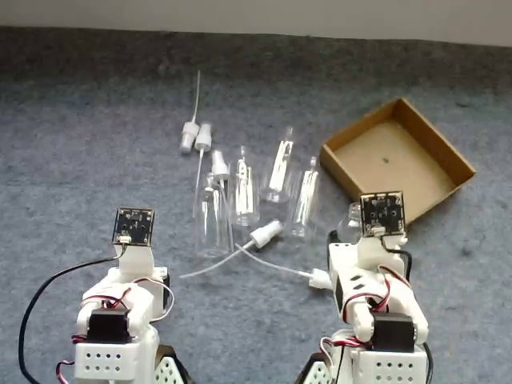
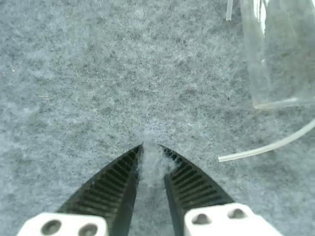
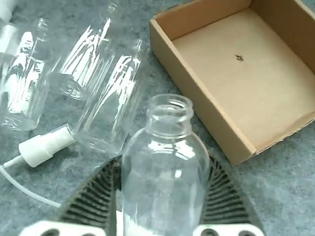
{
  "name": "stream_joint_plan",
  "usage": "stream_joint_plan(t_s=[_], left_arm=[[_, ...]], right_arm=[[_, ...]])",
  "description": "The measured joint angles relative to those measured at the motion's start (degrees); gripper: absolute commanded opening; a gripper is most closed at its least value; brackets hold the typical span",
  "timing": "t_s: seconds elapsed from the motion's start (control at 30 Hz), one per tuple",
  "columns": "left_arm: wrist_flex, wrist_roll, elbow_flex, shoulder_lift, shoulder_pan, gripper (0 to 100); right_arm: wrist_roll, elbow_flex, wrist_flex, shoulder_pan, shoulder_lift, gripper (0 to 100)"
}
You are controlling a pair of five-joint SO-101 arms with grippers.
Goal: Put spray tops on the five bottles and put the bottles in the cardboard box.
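My right pincer (image 3: pixel 165 169) is clamped on a clear bottle (image 3: pixel 170 128) beside the cardboard box (image 3: pixel 236 73). My left pincer (image 2: pixel 150 149) looks practically together above the counter (image 2: pixel 74 73).

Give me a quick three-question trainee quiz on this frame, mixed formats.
1. True or false: the cardboard box already holds a bottle.
2. The right gripper has its fingers closed on: A) a spray top, B) a clear bottle, C) a loose tube.
3. Fill in: the held bottle's neck is ___ (capped/bare).
Key: 1 false; 2 B; 3 bare.
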Motion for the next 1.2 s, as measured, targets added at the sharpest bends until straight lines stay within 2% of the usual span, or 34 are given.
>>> stream_joint_plan(t_s=[0.3,0.4,0.57,0.63,0.7,0.83,0.97,1.07,1.2], left_arm=[[-0.18,0.00,0.00,0.00,0.00,0],[-3.52,-1.76,0.00,0.00,-2.37,0],[-18.46,-20.13,0.00,0.00,-8.44,0],[-23.56,-23.65,-0.44,0.00,-9.76,0],[-25.41,-24.70,-2.02,0.00,-10.20,0],[-24.35,-27.87,-9.32,0.00,-9.93,0],[-17.14,-33.76,-17.67,0.00,-4.66,0],[-12.92,-34.90,-22.33,0.44,-1.76,0],[-11.69,-34.99,-28.66,8.53,-0.44,0]], right_arm=[[-0.35,3.69,-0.09,0.09,-8.53,7.0],[-0.35,4.31,-0.09,0.09,-9.23,7.0],[-0.35,4.31,-0.18,0.09,-9.58,7.0],[-0.35,4.31,-0.18,0.09,-9.58,7.0],[-0.35,4.31,-0.18,0.09,-9.58,7.0],[-0.35,4.31,-0.18,0.09,-9.58,7.0],[-0.35,4.31,-0.18,0.09,-9.58,7.0],[-0.35,4.31,-0.18,0.09,-9.58,7.0],[-0.35,4.66,-0.18,0.09,-9.67,7.0]])
